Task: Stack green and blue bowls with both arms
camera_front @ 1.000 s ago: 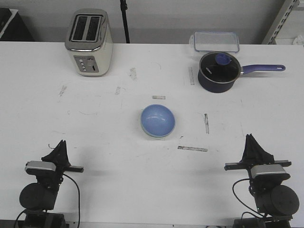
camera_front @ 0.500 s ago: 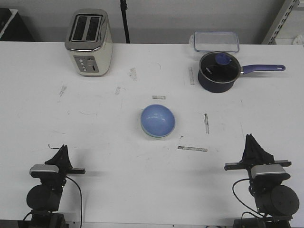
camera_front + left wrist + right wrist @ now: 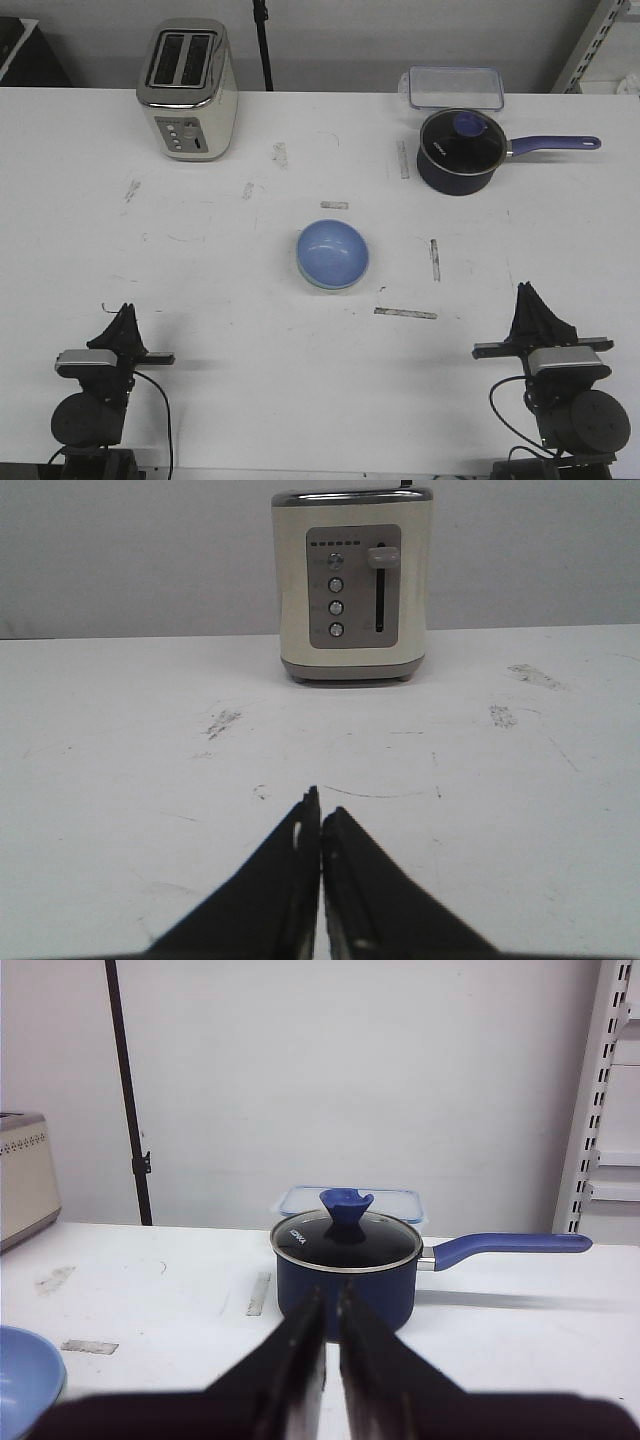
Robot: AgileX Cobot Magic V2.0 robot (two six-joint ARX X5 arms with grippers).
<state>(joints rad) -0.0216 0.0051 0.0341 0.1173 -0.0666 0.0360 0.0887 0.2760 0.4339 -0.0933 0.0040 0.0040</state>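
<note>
From the front view I judged the stacking done: the blue bowl point(image 3: 333, 253) sat nested in the green bowl point(image 3: 318, 282), only a mint rim showing, mid-table and well apart from both arms, so I had nothing left but to park. My left wrist view showed the left gripper point(image 3: 320, 820) closed, empty, facing the toaster point(image 3: 352, 584). My right wrist view showed the right gripper point(image 3: 331, 1305) closed on nothing, with the blue bowl at the frame's edge.

blue bowl point(image 3: 333, 253) nested in green bowl point(image 3: 322, 284), table point(image 3: 220, 270)
</note>
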